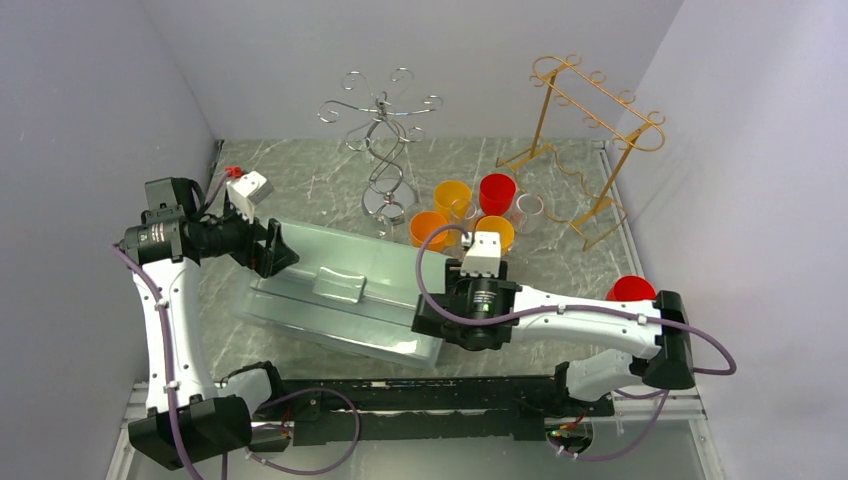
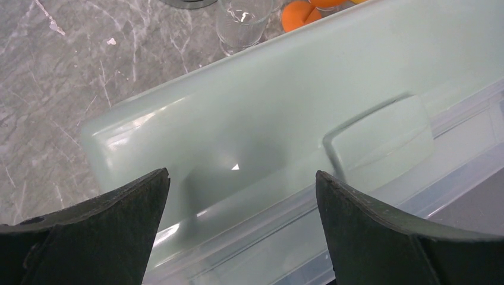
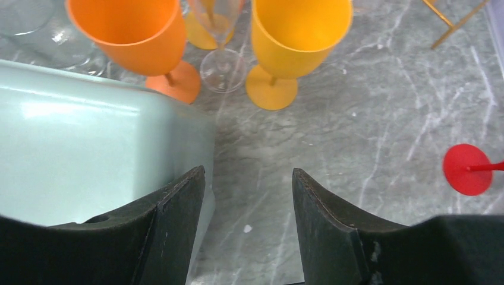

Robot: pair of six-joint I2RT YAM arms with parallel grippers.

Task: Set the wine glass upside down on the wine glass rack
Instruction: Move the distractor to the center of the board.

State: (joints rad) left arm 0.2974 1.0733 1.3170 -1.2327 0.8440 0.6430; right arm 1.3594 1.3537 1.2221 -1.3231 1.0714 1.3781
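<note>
My left gripper (image 2: pixel 242 178) is spread wide, holding nothing, over the left end of the lidded storage bin (image 1: pixel 340 300). The frosted lid hides what is inside. My right gripper (image 3: pixel 248 175) is part-spread and empty at the bin's right corner. At its 12 o'clock stand the orange wine glass (image 3: pixel 134 29), clear wine glass (image 3: pixel 223 70) and yellow wine glass (image 3: pixel 300 27), all upright. The silver wire rack (image 1: pixel 385 140) is at their 11 o'clock and the gold wire rack (image 1: pixel 590 140) at 2.

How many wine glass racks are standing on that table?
2. The silver wire rack stands at the back centre; the gold rack stands at the back right, near the wall. No other shows, though one could sit out of view.
</note>
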